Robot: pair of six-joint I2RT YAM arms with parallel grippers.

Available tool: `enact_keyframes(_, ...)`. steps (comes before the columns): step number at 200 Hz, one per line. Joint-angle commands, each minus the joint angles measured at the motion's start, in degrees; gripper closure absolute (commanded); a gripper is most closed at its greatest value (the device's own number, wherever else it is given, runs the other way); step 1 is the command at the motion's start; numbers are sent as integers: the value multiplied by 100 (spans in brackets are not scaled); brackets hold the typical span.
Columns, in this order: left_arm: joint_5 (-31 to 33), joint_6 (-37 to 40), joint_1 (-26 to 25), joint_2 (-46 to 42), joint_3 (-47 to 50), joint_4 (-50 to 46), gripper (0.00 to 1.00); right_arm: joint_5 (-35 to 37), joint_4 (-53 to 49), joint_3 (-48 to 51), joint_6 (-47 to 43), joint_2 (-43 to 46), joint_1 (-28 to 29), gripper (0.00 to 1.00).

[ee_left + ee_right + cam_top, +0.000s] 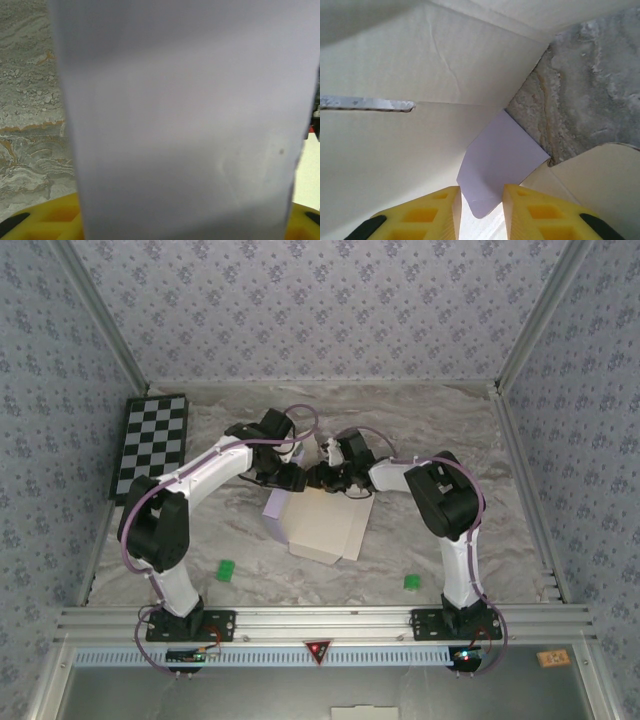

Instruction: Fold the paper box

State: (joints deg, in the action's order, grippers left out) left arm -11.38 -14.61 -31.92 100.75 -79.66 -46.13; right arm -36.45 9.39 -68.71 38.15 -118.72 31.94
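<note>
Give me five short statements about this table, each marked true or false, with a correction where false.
1. The black-and-white checkerboard lies at the far left of the marbled table. True.
2. The cream-and-lavender card paper box is already folded shut. False: it lies opened out, cream inside up.
3. Two small green blocks lie on the table's near half. True.
4. The left gripper and right gripper hang over the green blocks. False: both reach to the paper box's far edge.
5. In the right wrist view, a lavender tab sits between the yellow fingers. True.
</note>
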Motion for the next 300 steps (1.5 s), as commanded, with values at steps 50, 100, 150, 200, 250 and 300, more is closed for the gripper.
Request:
enact_keyframes(50, -349, 10, -7, -112, 36, 60, 46, 393, -869, -146, 321, 110, 71, 72)
enact_keyframes(100, -440, 154, -23, -135, 16, 26, 46, -90, 498, 1144, 450, 1469, -519, 66)
enact_keyframes(150, -570, 476, -32, -158, 23, -10, 46, -185, -642, 1444, -1472, 2669, -1080, 57)
enact_keyframes(200, -833, 890, -26, -152, 15, -55, 47, -757, -1655, 884, -3635, 2505, -1627, 48)
enact_keyframes(250, -1089, 1192, -25, -135, 25, -116, 47, -1150, -1676, 251, -4616, 1673, -1664, 46)
enact_keyframes(300, -1191, 1235, -25, -82, 53, -106, 47, -1527, -1609, -457, -4764, 815, -1489, 47)
